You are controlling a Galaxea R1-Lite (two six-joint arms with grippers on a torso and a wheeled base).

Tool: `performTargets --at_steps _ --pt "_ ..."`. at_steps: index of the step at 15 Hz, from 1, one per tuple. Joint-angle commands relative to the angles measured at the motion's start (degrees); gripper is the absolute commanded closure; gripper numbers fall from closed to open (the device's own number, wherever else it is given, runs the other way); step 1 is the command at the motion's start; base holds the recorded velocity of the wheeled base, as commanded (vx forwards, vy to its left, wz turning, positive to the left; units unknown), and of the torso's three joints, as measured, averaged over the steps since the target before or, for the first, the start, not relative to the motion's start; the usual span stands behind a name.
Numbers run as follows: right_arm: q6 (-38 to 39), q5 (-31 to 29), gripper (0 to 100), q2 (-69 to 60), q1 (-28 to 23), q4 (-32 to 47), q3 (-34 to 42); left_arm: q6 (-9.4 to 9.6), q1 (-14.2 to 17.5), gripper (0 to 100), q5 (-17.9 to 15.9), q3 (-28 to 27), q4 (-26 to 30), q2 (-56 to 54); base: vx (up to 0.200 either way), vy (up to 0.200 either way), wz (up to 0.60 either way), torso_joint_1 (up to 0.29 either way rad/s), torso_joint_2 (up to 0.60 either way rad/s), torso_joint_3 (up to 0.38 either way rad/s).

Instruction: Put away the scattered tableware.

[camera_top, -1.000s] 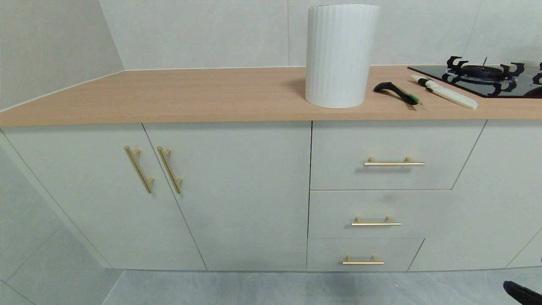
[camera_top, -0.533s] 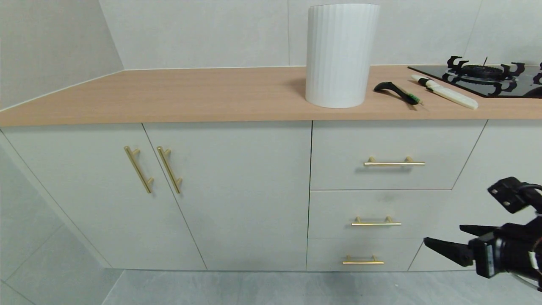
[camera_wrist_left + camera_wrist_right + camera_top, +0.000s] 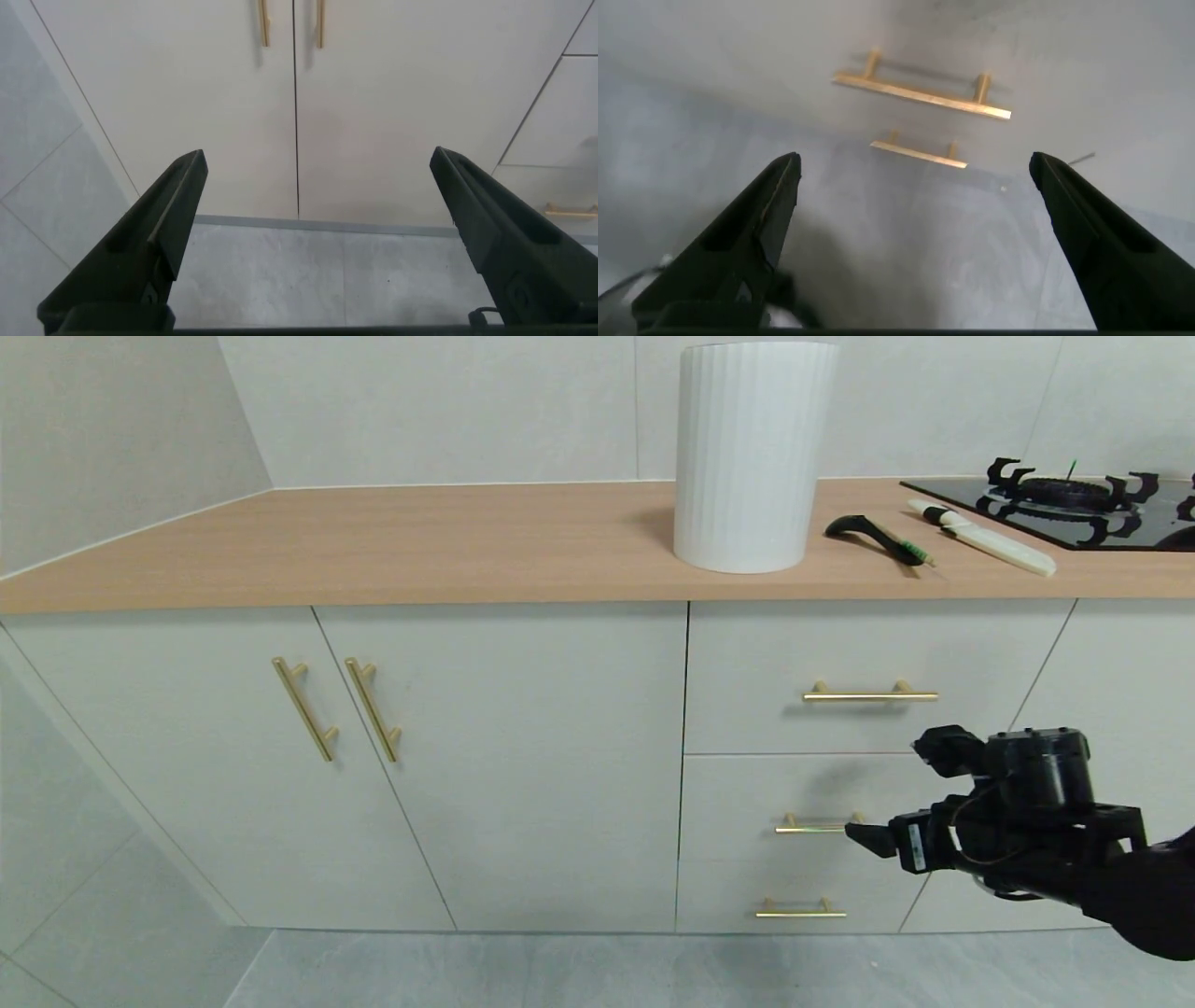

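On counter (image 3: 420,546): white ribbed canister (image 3: 754,457), contents hidden; drawers (image 3: 868,649) shut; both jaws spread.

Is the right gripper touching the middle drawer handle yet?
Apart. In the right wrist view the middle drawer handle lies clear beyond the open right gripper, with bare drawer front between them.

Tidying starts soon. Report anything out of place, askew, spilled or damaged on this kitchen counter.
Two utensils lie loose at angles on the wooden countertop, between the white ribbed cylinder and the black gas hob: a black-handled tool and a long white knife. Nothing looks spilled or damaged.
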Motion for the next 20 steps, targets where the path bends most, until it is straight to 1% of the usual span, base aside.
performTargets --at_steps 1,4,7,9,11,13,15,20 --pt "0.2 -2.2 0 10.9 0.0 -3.6 -3.7 0.03 0.0 0 0.0 0.0 0.0 0.1 0.0 0.0 0.0 0.0 0.0 0.0" --pt "1.5 -2.9 0 14.4 -0.1 -5.1 -5.9 -0.06 0.0 0 0.0 0.0 0.0 0.0 0.0 0.0 0.0 0.0 0.0 0.0" --pt "2.5 -3.9 0 19.7 -0.5 -12.7 -6.4 -0.06 0.0 0 0.0 0.0 0.0 0.1 0.0 0.0 0.0 0.0 0.0 0.0" --pt "2.6 -6.9 0 23.5 -0.5 -17.5 -7.5 -0.06 0.0 0 0.0 0.0 0.0 0.0 0.0 0.0 0.0 0.0 0.0 0.0" --pt "2.7 -8.2 0 24.7 -0.5 -17.8 -8.2 -0.06 0.0 0 0.0 0.0 0.0 0.0 0.0 0.0 0.0 0.0 0.0 0.0" --pt "5.3 -9.2 0 25.1 -0.5 -17.7 -9.9 0.03 0.0 0 0.0 0.0 0.0 0.0 0.0 0.0 0.0 0.0 0.0 0.0" --pt "5.7 -10.7 0 25.5 -0.5 -17.8 -11.0 0.03 0.0 0 0.0 0.0 0.0 0.1 0.0 0.0 0.0 0.0 0.0 0.0" --pt "6.5 -11.0 0 27.2 -0.5 -18.1 -12.1 0.03 0.0 0 0.0 0.0 0.0 0.1 0.0 0.0 0.0 0.0 0.0 0.0"
